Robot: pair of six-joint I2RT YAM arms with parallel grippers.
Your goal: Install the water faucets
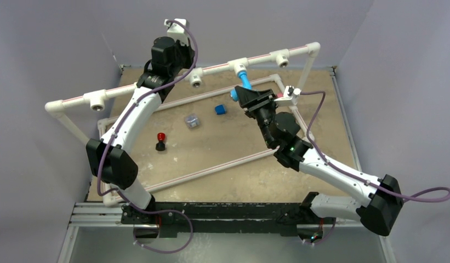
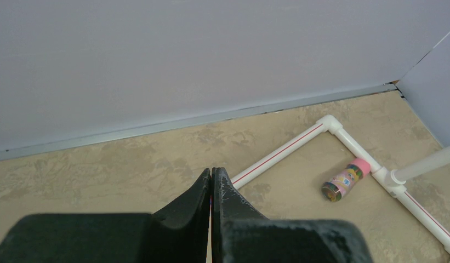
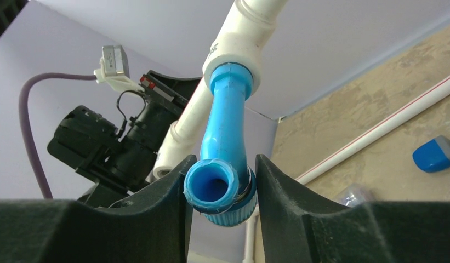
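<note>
Pale lilac walls close in a mottled tan counter (image 1: 233, 153), and a white pipe frame (image 1: 211, 69) stands on it, with low runs along the surface and a raised rail across the far side. Both arm bases sit at the near edge.

Nearest on the open surface is a small black piece with a red cap (image 1: 161, 140). A little further back lies a clear little box (image 1: 192, 120), and beyond it a dark-blue cube (image 1: 220, 109), each apart from the others.

Past the cube, the right arm's fingers (image 3: 162, 203) pinch the lower end of the light-blue water faucet (image 3: 227, 131), one finger against each side. Its open round mouth faces the wrist camera. The faucet slants up and away from there, and its top end sits in a white tee fitting (image 3: 236, 52) on the raised rail.

Furthest back, the left arm reaches up over the rail. The left arm's fingers (image 2: 229, 197) are pressed together with nothing between them. Below them, in the far corner of the low pipe run, a brown cylinder with a pink cap (image 2: 346, 181) lies on its side.
</note>
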